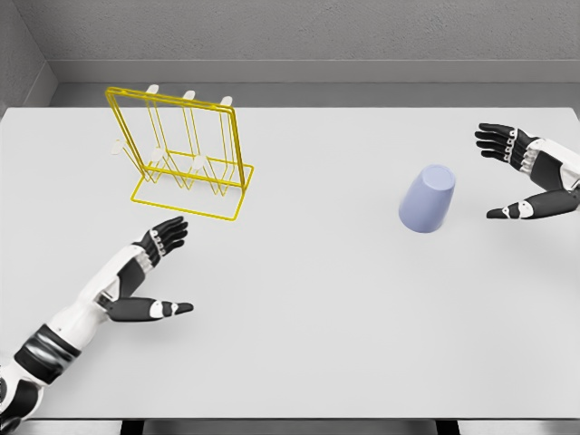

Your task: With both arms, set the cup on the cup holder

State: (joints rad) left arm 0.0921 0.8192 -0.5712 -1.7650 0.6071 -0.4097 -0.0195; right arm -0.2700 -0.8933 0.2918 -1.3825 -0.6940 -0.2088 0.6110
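At three o'clock of the lavender cup (428, 199), the right hand (526, 177) hovered spread, grasp pending (left hand (149, 272) also open, near the yellow wire cup holder (186, 154)).

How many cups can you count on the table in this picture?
1. The lavender cup stands upside down right of centre, beside the open right hand. None looks hidden.

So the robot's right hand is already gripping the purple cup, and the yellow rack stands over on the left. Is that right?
Not quite. The head view shows the right hand open beside the purple cup, not gripping it; a gap separates them. The yellow rack does stand on the left.
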